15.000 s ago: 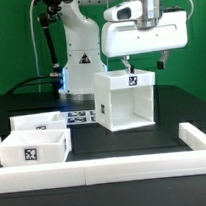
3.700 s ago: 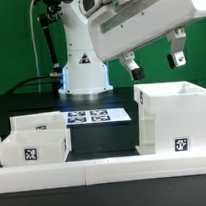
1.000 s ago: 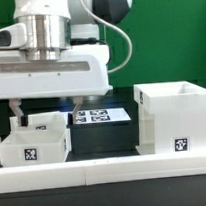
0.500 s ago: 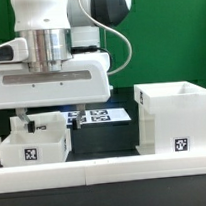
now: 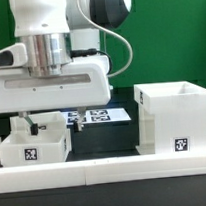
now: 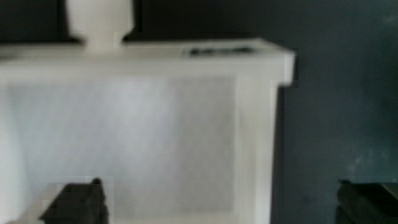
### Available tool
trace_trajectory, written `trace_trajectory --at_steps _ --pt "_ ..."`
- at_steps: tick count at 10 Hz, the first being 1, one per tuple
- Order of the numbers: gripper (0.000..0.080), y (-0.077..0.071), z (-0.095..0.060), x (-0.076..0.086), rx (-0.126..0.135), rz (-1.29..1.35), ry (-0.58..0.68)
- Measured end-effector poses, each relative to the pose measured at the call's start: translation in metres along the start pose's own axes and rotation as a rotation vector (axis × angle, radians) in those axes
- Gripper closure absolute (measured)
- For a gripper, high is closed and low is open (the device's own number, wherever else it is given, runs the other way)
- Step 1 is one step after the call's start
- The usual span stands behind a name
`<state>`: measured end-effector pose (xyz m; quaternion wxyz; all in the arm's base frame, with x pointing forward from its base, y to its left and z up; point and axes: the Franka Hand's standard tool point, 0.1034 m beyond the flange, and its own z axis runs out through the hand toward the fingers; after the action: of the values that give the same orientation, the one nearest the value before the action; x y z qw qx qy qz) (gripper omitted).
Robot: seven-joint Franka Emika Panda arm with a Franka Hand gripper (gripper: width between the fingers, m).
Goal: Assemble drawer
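Note:
The drawer housing (image 5: 175, 113), a tall white open box with a tag low on its front, stands at the exterior view's right. Two shallow white trays sit at the exterior view's left: the front one (image 5: 34, 148) shows a tag, and the rear one (image 5: 50, 119) is partly hidden behind the front one. My gripper (image 5: 54, 123) is open and empty, low over the trays. In the wrist view a tray (image 6: 143, 120) with its knob (image 6: 98, 20) fills the frame. My gripper (image 6: 222, 205) straddles one side wall, with one fingertip (image 6: 77, 200) over the tray and the other over the dark table.
A long white border rail (image 5: 106, 172) runs along the front edge of the black table. The marker board (image 5: 104, 116) lies behind, between the trays and the housing. The robot base stands at the back.
My gripper has moved from above the housing across to the exterior view's left. Over the last second it has come down closer to the trays. The housing has moved from the middle of the table to the exterior view's right; the trays have not moved.

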<state>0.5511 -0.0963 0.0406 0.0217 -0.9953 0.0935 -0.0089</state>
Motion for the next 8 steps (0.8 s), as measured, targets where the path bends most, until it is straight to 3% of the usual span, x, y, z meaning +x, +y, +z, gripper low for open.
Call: trace_trajectory --at_steps 3,8 --pt "0.0151 -0.012 0.020 -0.007 -0.013 -0.019 0.007" --pt "0.0151 -0.013 0.035 -0.009 -0.041 -0.036 0.051"
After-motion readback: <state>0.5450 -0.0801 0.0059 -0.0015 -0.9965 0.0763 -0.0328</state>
